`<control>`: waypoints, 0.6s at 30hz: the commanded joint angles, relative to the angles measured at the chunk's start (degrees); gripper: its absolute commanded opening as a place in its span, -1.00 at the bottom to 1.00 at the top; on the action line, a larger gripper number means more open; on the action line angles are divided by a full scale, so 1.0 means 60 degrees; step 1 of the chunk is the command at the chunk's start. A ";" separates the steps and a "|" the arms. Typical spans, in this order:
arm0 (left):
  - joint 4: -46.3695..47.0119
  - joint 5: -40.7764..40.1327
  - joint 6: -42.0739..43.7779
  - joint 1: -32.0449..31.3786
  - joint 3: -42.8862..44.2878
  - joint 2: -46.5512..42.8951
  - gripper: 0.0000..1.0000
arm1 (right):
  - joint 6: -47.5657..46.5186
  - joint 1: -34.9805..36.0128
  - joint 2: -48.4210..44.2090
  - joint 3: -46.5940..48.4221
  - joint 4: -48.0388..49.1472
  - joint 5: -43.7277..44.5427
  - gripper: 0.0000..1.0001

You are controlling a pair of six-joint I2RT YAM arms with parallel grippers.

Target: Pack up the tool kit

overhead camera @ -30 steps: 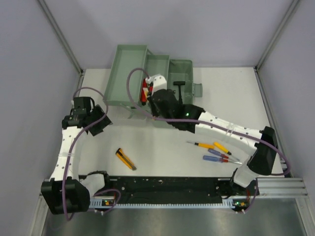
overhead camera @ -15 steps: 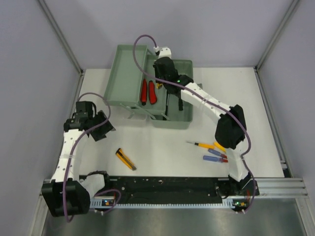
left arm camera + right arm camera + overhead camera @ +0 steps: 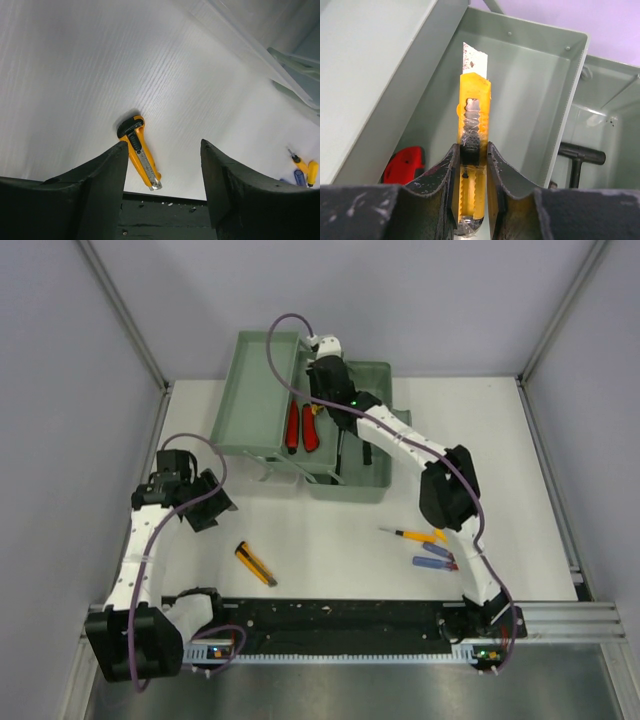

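The sage-green toolbox [image 3: 262, 390] stands open at the back of the table, its trays spread. My right gripper [image 3: 322, 390] hangs over the middle tray [image 3: 530, 100], shut on a yellow utility knife [image 3: 472, 125] whose blade points at the far wall. Red pliers [image 3: 300, 427] lie in that tray, and a black hammer [image 3: 582, 155] lies in the base compartment to the right. My left gripper [image 3: 203, 505] is open above the table. A second yellow utility knife [image 3: 139, 157] lies flat below and between its fingers, untouched.
Loose screwdrivers [image 3: 432, 548] with yellow, blue and red handles lie on the table at the right, under the right arm's elbow. The black base rail [image 3: 330, 618] runs along the near edge. Grey walls close in both sides.
The right arm has stretched back and left, carrying its knife from the toolbox's front down over the middle tray. The left gripper has drifted slightly nearer the loose knife.
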 commanded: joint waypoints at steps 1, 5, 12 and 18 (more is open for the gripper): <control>-0.0091 0.0208 0.0018 0.0036 -0.0074 -0.0219 0.28 | -0.0310 -0.0161 0.0488 0.0504 0.0935 0.0139 -0.60; -0.0062 0.0384 0.0018 0.0021 -0.0133 -0.0205 0.28 | -0.0310 -0.0190 0.0796 0.0650 0.1024 0.0256 -0.53; -0.0252 0.0560 0.0018 0.0021 -0.0133 -0.0395 0.42 | -0.0281 -0.0190 0.0841 0.0870 0.0936 0.0374 -0.08; -0.0779 0.0706 0.0384 -0.0051 -0.0352 -0.0410 0.43 | 0.0025 -0.0190 -0.0109 0.0870 0.0658 0.0374 0.07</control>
